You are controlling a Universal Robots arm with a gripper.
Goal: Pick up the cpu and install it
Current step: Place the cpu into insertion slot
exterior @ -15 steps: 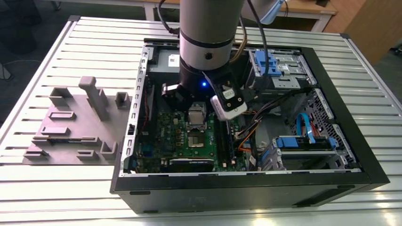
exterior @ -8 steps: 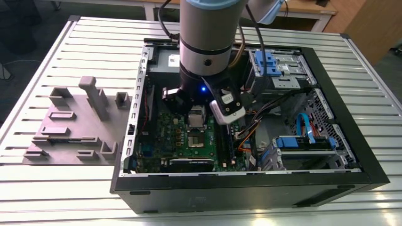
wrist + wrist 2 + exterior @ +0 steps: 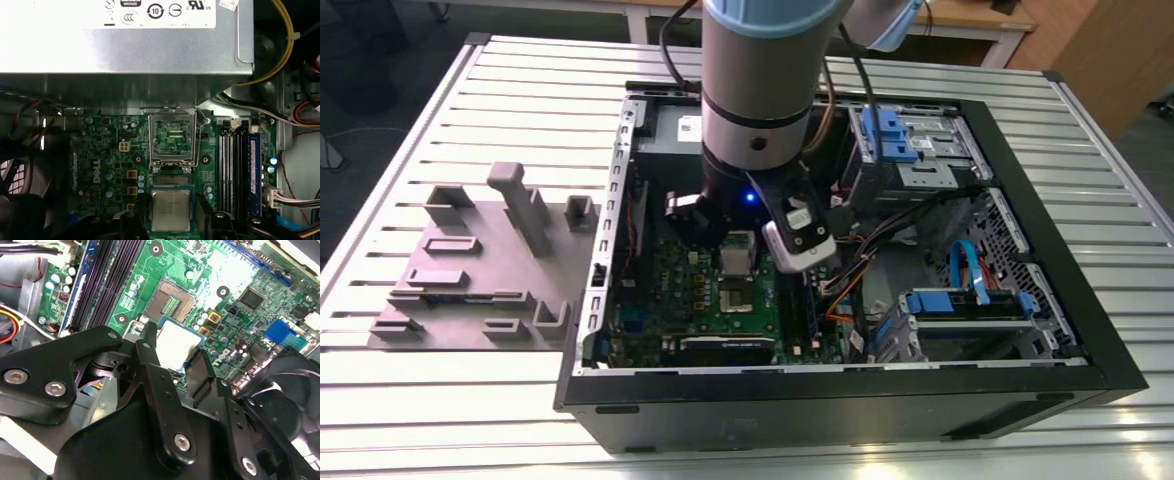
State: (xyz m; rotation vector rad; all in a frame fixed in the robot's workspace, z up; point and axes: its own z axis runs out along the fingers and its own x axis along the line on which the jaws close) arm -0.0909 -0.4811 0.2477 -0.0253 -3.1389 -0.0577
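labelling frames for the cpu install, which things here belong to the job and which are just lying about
Job in hand:
- gripper, shut on the cpu
- cpu
- empty socket

Just lying about:
- grey power box
- memory slots
- grey holder block
- blue drive brackets

Socket [image 3: 170,300] lies unobstructed; memory slots [image 3: 107,280] stand just beside.
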